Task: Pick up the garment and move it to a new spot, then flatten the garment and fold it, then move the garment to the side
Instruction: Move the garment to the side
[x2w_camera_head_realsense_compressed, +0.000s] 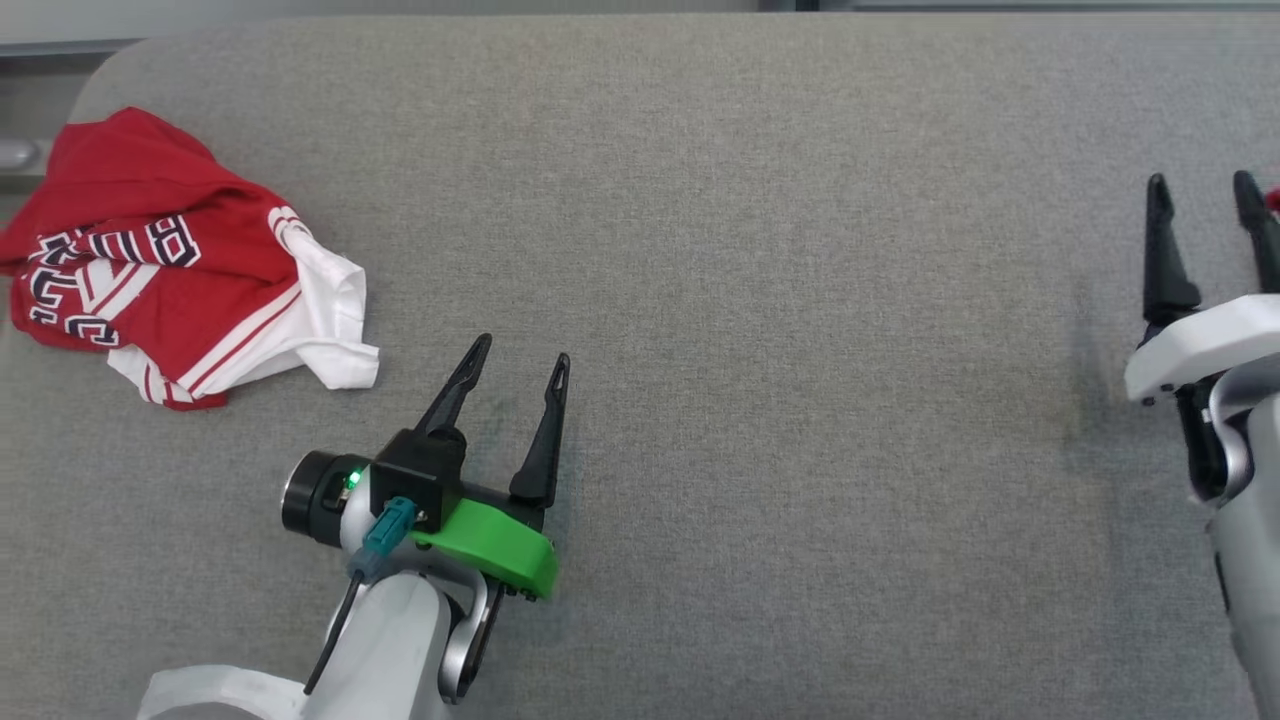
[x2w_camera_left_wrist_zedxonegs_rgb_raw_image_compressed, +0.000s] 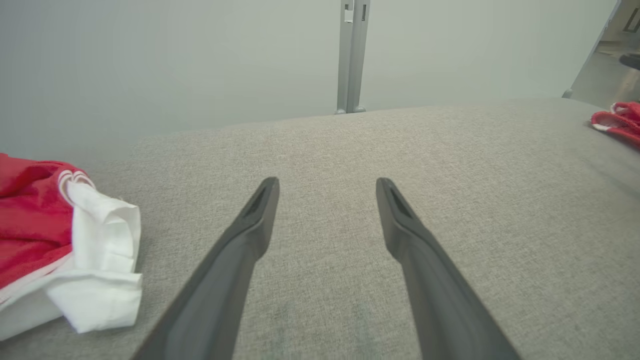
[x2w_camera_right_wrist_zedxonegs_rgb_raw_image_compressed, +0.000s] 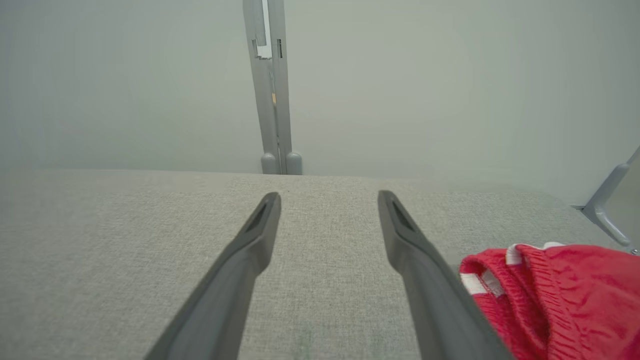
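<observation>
Head view: crumpled garment (x2w_camera_head_realsense_compressed: 150, 260) lies far left on the surface (x2w_camera_head_realsense_compressed: 750, 250); left end effector (x2w_camera_head_realsense_compressed: 524, 350) and right end effector (x2w_camera_head_realsense_compressed: 1200, 178) both spread, empty. Left wrist view: advisable to swing left and pinch its nearest fold. Right wrist view: another red cloth (x2w_camera_right_wrist_zedxonegs_rgb_raw_image_compressed: 565, 295) alongside.

Middle: you've got open grey tabletop (x2w_camera_head_realsense_compressed: 800, 300) to move across, edge to edge.
Left: a crumpled red-and-white shirt (x2w_camera_head_realsense_compressed: 170, 270) sits near your left gripper (x2w_camera_head_realsense_compressed: 524, 350).
Right: a red cloth (x2w_camera_right_wrist_zedxonegs_rgb_raw_image_compressed: 560, 295) bunches up just beside your right gripper (x2w_camera_right_wrist_zedxonegs_rgb_raw_image_compressed: 328, 196).

Left gripper (x2w_camera_head_realsense_compressed: 520, 372) and right gripper (x2w_camera_head_realsense_compressed: 1203, 192) gape empty.
</observation>
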